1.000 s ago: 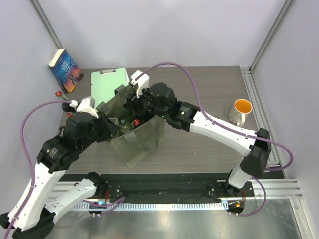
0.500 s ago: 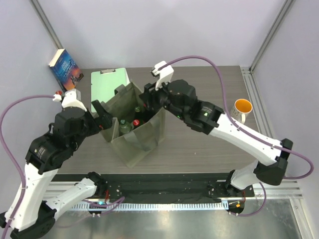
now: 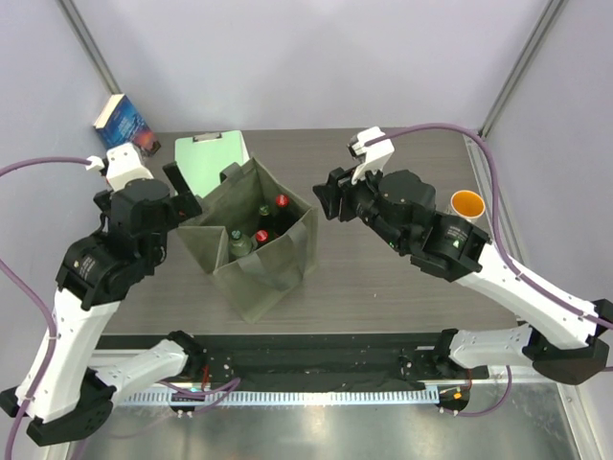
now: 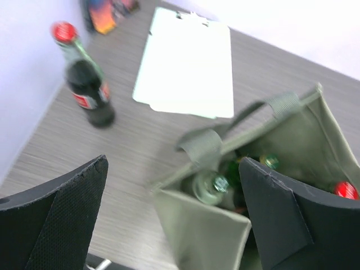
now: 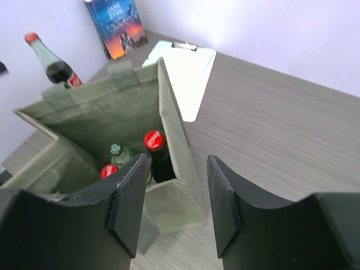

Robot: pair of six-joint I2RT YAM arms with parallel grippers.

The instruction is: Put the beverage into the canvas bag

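The bag (image 3: 273, 268) is stood upright mid-surface (image 3: 402, 182), mouth up. Bottles (image 3: 282, 202) are held inside it upright, caps up, long axes vertical. One cola bottle (image 4: 87, 84) is seen standing outside, to its left, near the book (image 5: 115, 22). The left claw (image 4: 173, 169) is spread wide and the right claw (image 5: 177, 160) parted, both empty, clear of the bag.

Robotics lab cell, plain lilac walls (image 3: 316, 57), aluminium corner posts (image 3: 522, 62), wood-grain table (image 3: 383, 297), mounting rail (image 3: 326, 357)
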